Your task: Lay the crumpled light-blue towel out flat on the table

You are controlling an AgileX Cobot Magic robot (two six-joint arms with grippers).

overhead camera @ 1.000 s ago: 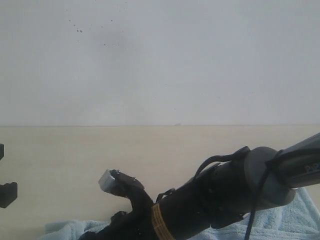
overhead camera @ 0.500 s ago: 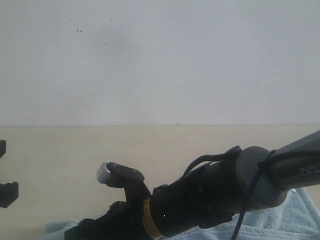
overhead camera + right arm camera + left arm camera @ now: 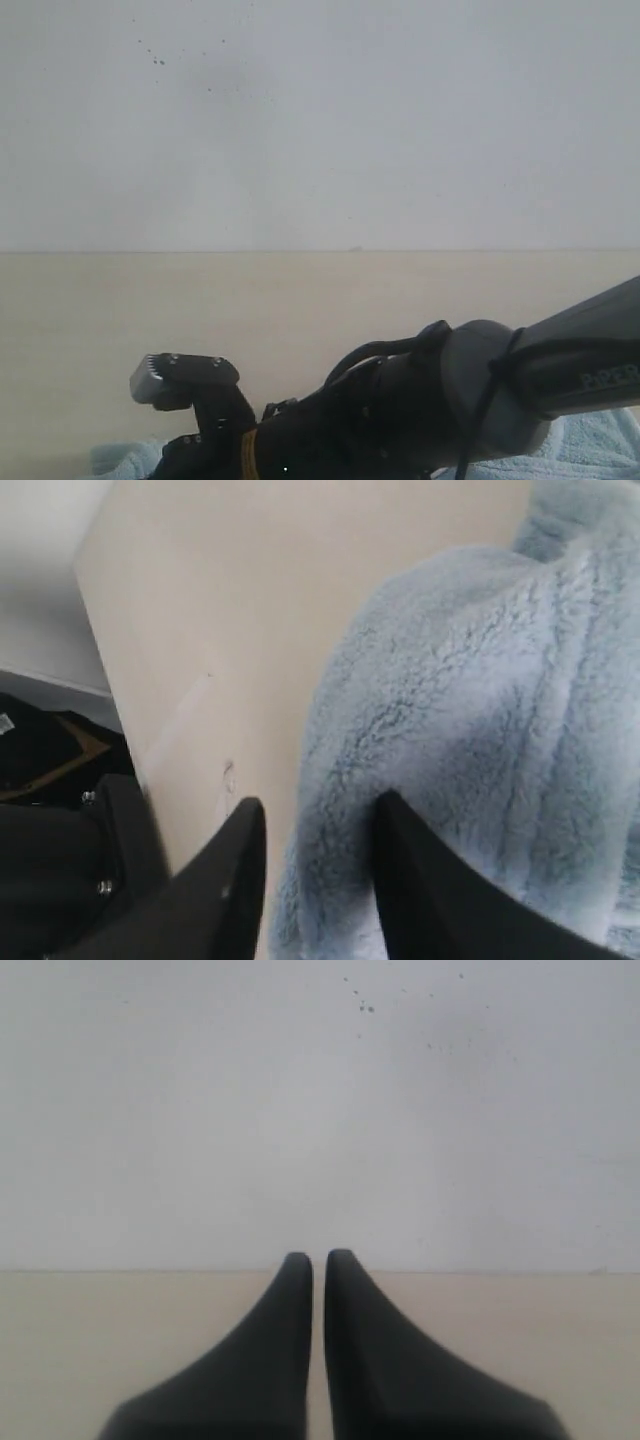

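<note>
Bare wall point(image 3: 320, 120), pale table point(image 3: 100, 320). The right gripper point(image 3: 318, 805) stands apart astride the towel point(image 3: 470, 730) edge and should bite deep into the fold before pulling outward. The left gripper point(image 3: 310, 1257) is closed and empty.

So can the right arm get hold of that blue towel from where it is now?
Probably yes. The right gripper is down at the edge of the towel, its jaws apart with a fold of cloth between them. Nothing else on the table seems to block it.
</note>
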